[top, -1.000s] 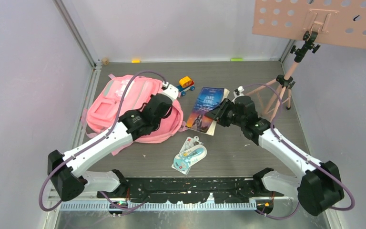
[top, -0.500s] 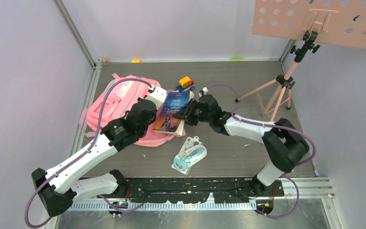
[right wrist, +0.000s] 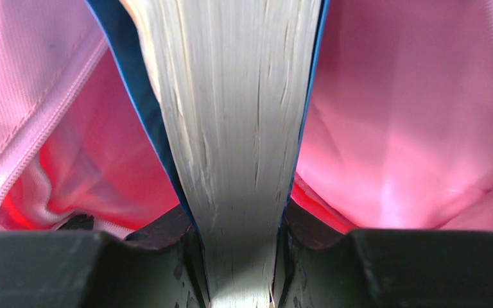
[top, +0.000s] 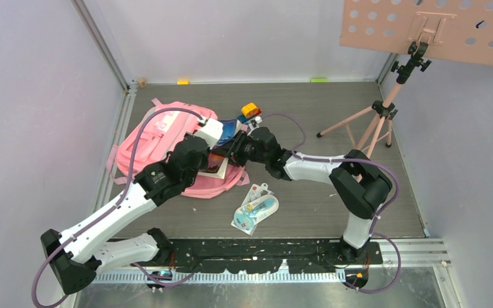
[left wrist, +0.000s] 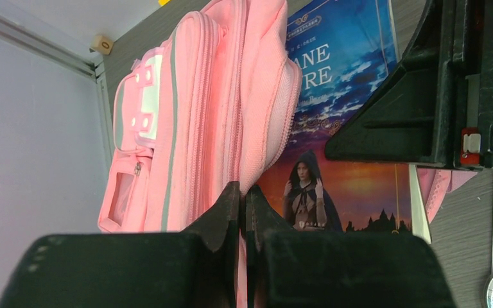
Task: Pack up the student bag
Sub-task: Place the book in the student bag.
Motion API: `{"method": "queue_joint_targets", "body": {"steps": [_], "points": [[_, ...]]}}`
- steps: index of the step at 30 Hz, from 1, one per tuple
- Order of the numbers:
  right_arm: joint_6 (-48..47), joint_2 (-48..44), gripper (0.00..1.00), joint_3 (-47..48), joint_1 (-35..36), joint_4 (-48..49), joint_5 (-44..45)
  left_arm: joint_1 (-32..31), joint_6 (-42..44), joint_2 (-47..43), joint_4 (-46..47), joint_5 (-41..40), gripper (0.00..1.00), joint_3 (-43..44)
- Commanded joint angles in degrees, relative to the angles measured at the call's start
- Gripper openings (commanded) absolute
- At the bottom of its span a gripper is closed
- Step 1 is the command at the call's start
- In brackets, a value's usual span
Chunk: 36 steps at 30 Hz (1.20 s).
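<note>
At the opening, left gripper [left wrist: 244, 196] pinches the student bag [left wrist: 192, 115] rim; right gripper [right wrist: 239, 240] clamps the book [right wrist: 231, 115], lining flanking both covers.

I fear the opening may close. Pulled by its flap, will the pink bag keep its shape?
Probably not: the student bag looks soft, its flap folding where the jaws of the left gripper pinch it. Lying flat, it would likely drag, not tip.

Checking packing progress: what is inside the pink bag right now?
The book, held by the right gripper, sits partway inside the open student bag, pink lining on both sides. Anything deeper is hidden by the book and fabric.
</note>
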Motion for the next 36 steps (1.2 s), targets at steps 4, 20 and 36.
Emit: {"method": "queue_joint_targets", "body": {"steps": [4, 20, 36], "points": [[1.6, 0.7, 0.01, 7.4, 1.4, 16.3, -2.4, 0.0, -1.5, -1.0, 5.3, 1.4, 0.00, 1.0], [-4.3, 18.4, 0.04, 24.6, 2.9, 12.1, 0.9, 0.8, -3.0, -1.8, 4.9, 1.5, 0.00, 0.9], [-14.2, 25.4, 0.49, 32.8, 3.7, 6.4, -0.8, 3.2, -5.6, -4.4, 5.6, 6.9, 0.00, 0.4]]}}
